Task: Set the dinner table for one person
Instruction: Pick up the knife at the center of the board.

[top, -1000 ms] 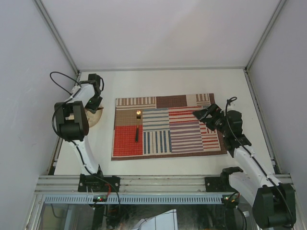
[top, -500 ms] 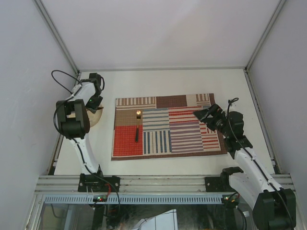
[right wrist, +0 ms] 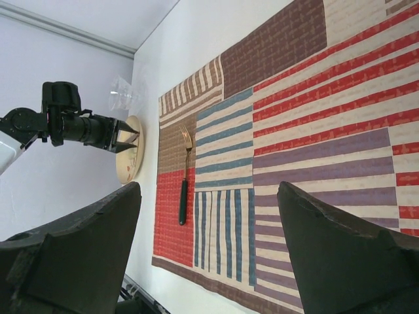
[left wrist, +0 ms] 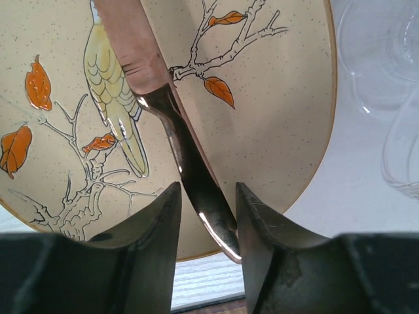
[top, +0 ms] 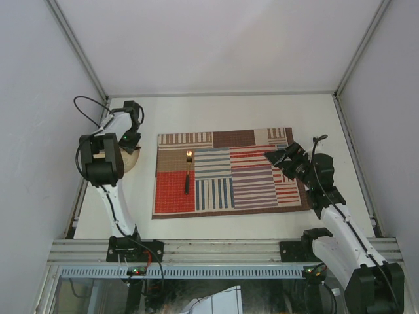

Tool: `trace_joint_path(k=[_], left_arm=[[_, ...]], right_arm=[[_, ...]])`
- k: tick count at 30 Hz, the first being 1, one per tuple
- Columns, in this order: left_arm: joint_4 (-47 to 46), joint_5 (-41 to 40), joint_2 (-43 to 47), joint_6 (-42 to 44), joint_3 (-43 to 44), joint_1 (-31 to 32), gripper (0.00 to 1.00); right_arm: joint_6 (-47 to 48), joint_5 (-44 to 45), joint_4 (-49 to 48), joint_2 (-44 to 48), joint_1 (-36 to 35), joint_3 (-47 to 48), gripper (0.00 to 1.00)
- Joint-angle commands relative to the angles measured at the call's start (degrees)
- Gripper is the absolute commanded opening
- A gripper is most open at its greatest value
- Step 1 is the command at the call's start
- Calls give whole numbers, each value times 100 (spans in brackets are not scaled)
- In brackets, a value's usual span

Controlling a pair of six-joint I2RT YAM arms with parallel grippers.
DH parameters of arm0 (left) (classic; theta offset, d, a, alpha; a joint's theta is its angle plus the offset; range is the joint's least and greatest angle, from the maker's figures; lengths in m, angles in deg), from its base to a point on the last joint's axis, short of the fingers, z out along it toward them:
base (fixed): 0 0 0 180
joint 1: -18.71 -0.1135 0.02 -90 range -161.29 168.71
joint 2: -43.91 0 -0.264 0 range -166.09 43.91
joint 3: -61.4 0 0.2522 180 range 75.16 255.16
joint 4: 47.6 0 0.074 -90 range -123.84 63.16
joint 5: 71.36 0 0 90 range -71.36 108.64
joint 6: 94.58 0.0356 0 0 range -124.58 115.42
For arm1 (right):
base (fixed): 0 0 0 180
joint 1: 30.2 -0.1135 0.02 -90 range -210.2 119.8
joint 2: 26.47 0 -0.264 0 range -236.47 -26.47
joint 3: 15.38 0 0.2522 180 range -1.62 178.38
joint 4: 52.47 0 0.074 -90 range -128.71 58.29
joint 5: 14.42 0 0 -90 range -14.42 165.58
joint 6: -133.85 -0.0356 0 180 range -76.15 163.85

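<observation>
The left gripper [left wrist: 208, 188] is lowered over a bird-painted plate [left wrist: 275, 98] near the left edge of the dinner table [top: 229, 111], the white tabletop under both arms. Its fingers [left wrist: 154, 242] are set either side of a knife [left wrist: 190, 170] handle; whether they clamp it cannot be told. The right gripper [right wrist: 208, 190] is held spread wide above the striped placemat [right wrist: 294, 131], on which a fork [right wrist: 186, 163] lies. Clear glassware [left wrist: 373, 59] is seen beside the plate.

The dinner table [top: 262, 111] carries a striped placemat [top: 229, 173], plate [right wrist: 131, 157] and glass [right wrist: 122, 96].
</observation>
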Motion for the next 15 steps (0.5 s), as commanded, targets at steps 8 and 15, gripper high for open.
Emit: trace_joint_path(k=[8,15], left_arm=[[13,74,-54,159,291,22,17],[-225,-14,256,129,-128,32,1]], right_arm=[[-80,85,-96,59,52,-43,85],[-79,103,-189,-22,54,-69,85]])
